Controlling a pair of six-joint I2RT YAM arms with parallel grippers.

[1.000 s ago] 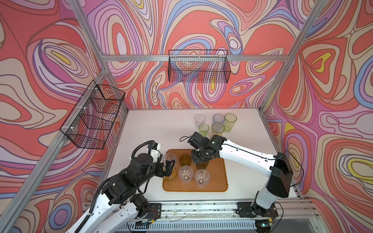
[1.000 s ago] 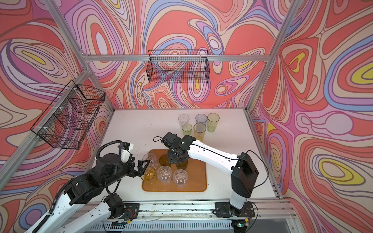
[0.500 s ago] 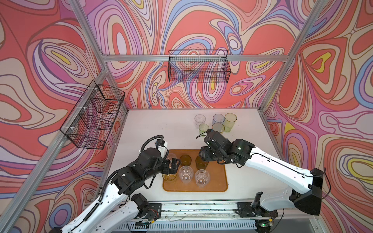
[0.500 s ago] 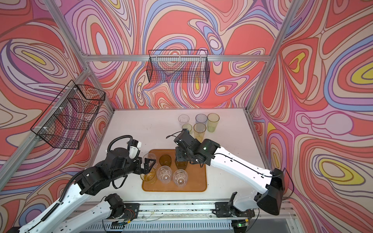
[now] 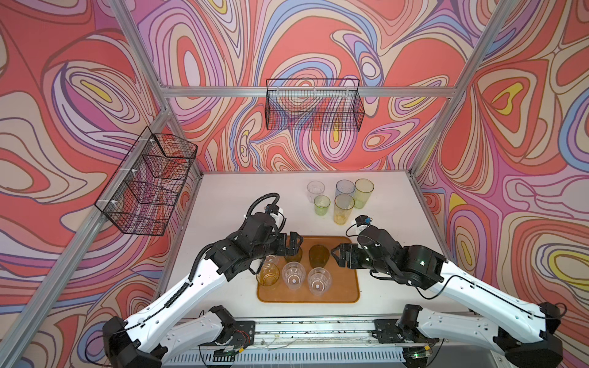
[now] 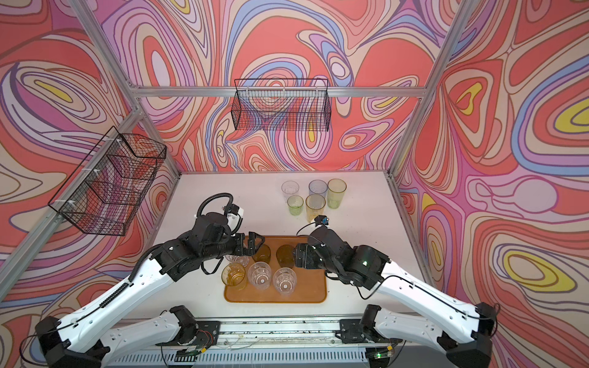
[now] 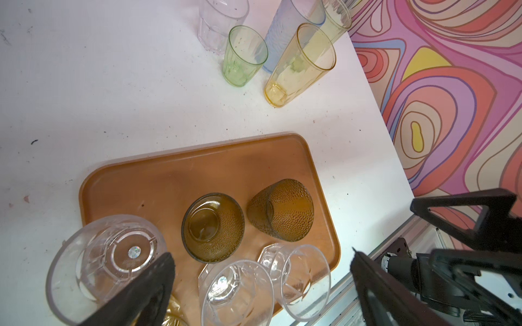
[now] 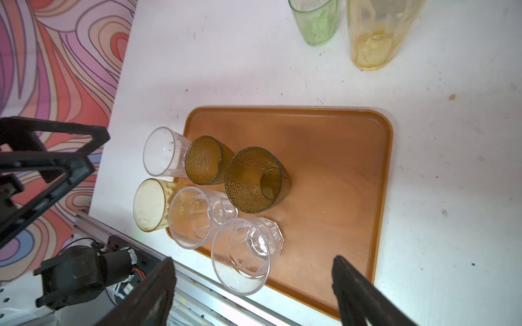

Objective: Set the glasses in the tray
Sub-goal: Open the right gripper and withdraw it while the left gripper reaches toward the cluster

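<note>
The tray (image 5: 344,286) lies lengthwise left-right, glasses (image 5: 318,255) upright.

I am working in a robotics lab cell: aluminium framing (image 5: 223,92) is boxing in swirl-printed wall panels (image 5: 63,95), a white table (image 5: 242,191) and hanging wire baskets (image 5: 314,105).

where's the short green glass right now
In both top views the short green glass stands on the white table beyond the tray, just left of the tall yellow glass and in front of a clear glass.
</note>
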